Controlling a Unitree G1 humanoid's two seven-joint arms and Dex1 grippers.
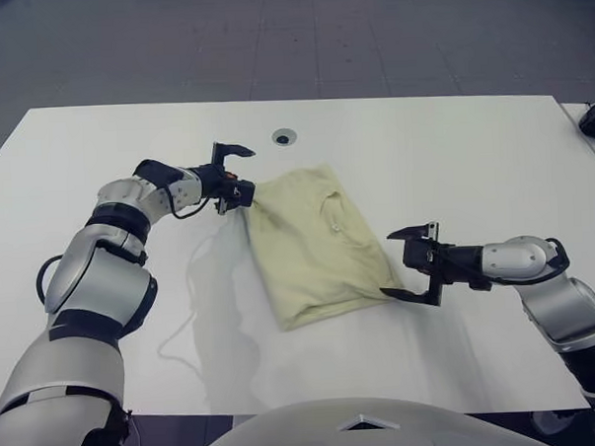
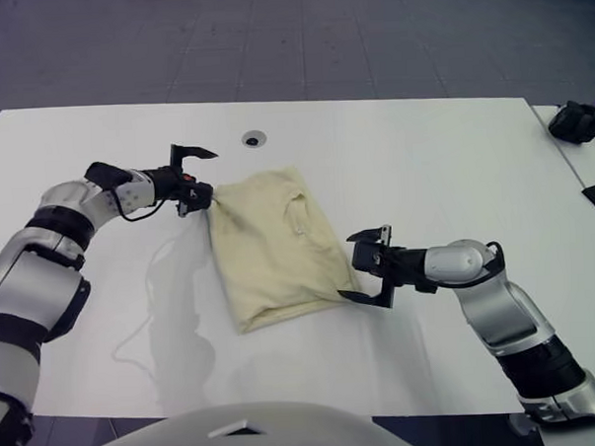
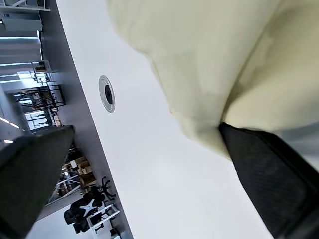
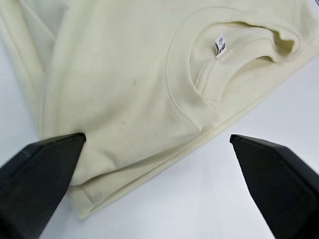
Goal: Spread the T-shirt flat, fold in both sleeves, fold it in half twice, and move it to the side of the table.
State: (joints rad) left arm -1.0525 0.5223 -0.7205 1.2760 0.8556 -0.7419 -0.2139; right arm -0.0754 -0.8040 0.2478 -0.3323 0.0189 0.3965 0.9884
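T-shirt, pale yellow, lay folded into a compact layered rectangle on the white table, between the two grippers. Right gripper sat at the shirt's nearest corner, jaws spread wide, folded edge just ahead of its tips, nothing held. Left gripper was at the far corner, jaws also apart, cloth lying against one finger. Just beyond it: round table port. Judgement: light, limp, layers prone to slipping; pinch through all layers at opposite corners.
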